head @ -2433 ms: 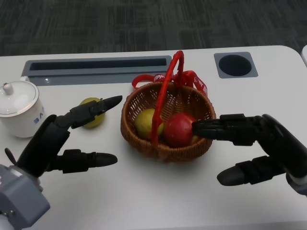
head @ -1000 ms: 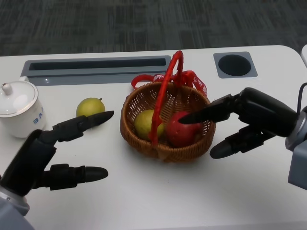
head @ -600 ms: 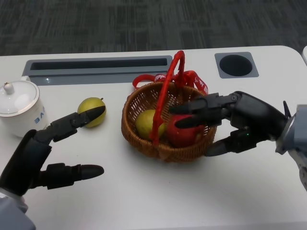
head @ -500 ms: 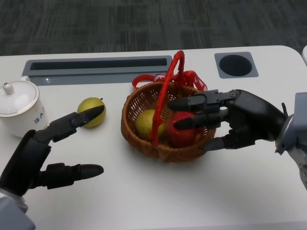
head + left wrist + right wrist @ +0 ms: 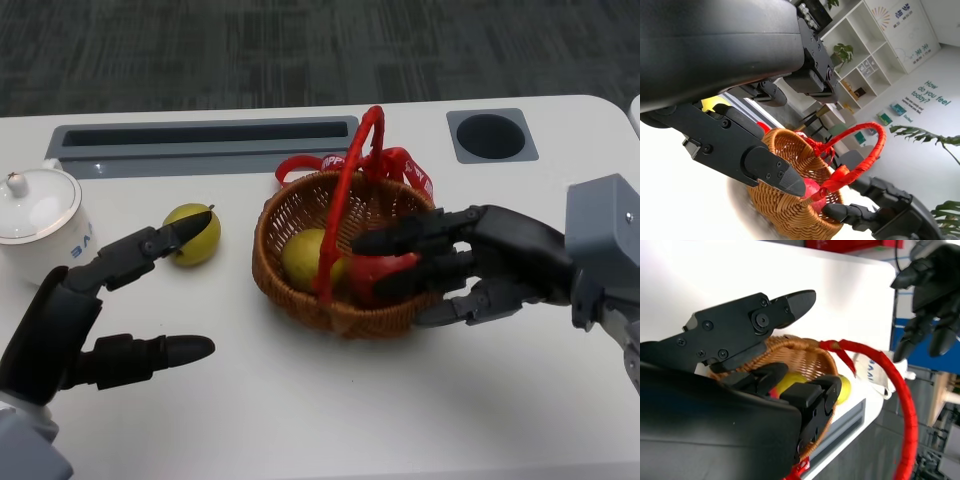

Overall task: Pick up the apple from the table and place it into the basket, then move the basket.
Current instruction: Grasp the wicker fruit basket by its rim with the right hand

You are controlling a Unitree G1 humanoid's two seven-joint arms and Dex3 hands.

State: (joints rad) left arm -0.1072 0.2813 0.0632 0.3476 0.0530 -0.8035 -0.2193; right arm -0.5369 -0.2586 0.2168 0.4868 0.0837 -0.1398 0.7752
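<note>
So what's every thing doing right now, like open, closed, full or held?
Basket: upright, holding two fruits.
Red apple: in the basket, under the right hand's fingers.
Right hand: over the basket rim, around the apple.
Left hand: open, holding nothing.
Green apple: on the table.
Teapot: lid on.

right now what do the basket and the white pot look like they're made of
Basket: looks like woven wicker, matte brown, the weave plainly visible; its handle is wrapped in glossy red, probably ribbon or plastic. Pot: likely glazed ceramic, smooth shiny white with a thin gold rim line.
</note>
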